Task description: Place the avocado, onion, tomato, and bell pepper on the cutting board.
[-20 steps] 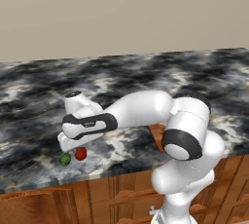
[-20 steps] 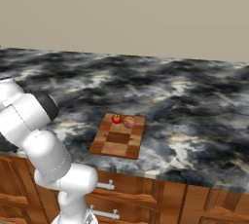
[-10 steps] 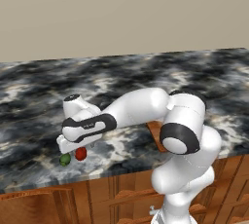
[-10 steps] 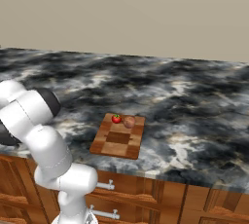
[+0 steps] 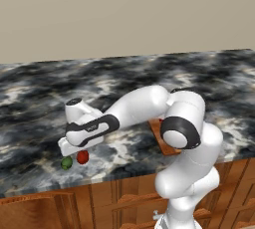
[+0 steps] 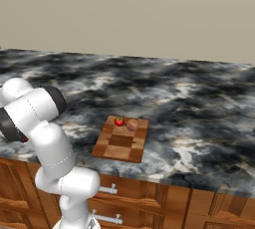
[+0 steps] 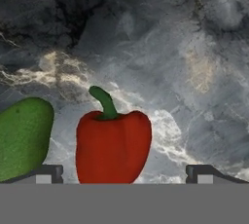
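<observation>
The white arm reaches low and to its left over the dark marbled desk [image 5: 149, 73], and its tool [image 7: 124, 172] hangs just above the near edge with its jaws spread wide and the bell pepper between them. In the hand view the two dark fingertips [image 7: 48, 172] stand far apart at the bottom, and the bell pepper [image 7: 113, 146] lies on the stone between them, nearer the left tip, its curved green stem pointing away from the camera. Just beside it, to the left in that view, lies the avocado [image 7: 22, 138], a dull green lump that overlaps the left fingertip's line; the two fruits are close but a thin strip of stone shows between them. In the left base view the same pair sit under the hand near the desk's front edge, the avocado [image 5: 66, 163] to the left and the bell pepper [image 5: 82, 157] to the right, with the hand just above them. Whether the tips touch either fruit cannot be told. The cutting board [image 6: 121, 143] lies well apart from them, near the desk's front edge in the right base view, checkered in light and dark wood. On its far end rest the tomato [image 6: 119, 121], bright red with a green top, and the onion [image 6: 132, 124], pinkish brown, just beside each other, the tomato to the left.
</observation>
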### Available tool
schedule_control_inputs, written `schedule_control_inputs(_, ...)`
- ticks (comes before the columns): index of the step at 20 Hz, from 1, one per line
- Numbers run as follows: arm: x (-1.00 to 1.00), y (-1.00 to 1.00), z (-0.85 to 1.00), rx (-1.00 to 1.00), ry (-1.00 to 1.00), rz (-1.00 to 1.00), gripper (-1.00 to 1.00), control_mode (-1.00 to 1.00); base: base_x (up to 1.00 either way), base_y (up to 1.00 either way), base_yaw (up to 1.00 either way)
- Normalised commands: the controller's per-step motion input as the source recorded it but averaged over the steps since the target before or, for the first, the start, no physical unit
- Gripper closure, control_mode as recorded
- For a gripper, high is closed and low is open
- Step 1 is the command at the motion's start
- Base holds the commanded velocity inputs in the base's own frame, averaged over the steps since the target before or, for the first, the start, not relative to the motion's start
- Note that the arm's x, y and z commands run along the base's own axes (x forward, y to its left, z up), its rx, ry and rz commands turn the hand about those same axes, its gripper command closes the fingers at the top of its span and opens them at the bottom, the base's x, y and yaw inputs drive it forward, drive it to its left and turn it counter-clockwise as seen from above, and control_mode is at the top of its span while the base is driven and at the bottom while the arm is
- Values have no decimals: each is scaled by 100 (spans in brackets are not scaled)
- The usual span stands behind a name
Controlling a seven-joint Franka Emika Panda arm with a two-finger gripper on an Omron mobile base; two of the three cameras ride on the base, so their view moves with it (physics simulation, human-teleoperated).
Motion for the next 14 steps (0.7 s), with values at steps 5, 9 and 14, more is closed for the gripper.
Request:
schedule_control_inputs(5, -1, 7, -8, 0, 0, -4, -100, -100, 0, 0, 0)
schedule_control_inputs(9, -4, 0, -11, 0, -1, -7, -100, -100, 0, 0, 0)
schedule_control_inputs(14, -8, -3, -8, 0, -1, -7, -100, -100, 0, 0, 0)
